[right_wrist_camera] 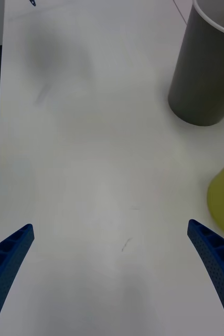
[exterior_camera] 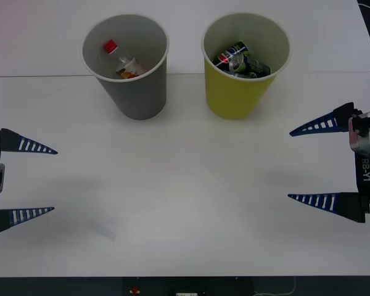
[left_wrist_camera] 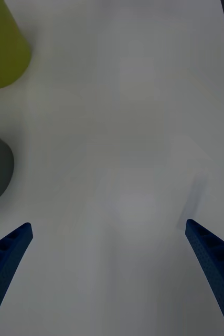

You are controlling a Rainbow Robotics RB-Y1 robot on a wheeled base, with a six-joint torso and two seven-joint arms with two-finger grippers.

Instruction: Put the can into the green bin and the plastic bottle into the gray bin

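Front view: plastic bottle (exterior_camera: 122, 63) inside gray bin (exterior_camera: 135, 92), can (exterior_camera: 239, 60) inside green bin (exterior_camera: 234, 92); sorting looks done. Our left gripper (exterior_camera: 52, 180) and right gripper (exterior_camera: 291, 164) hang over bench (exterior_camera: 185, 203) sides, fingers apart, holding nothing.

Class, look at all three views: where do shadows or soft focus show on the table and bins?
Front view: the round gray bin and round yellow-green bin cast little shadow on the white table. Right wrist view: a faint gray smudge of shadow lies on the table far from the open right gripper. Left wrist view: both bins look soft-edged beyond the open left gripper.
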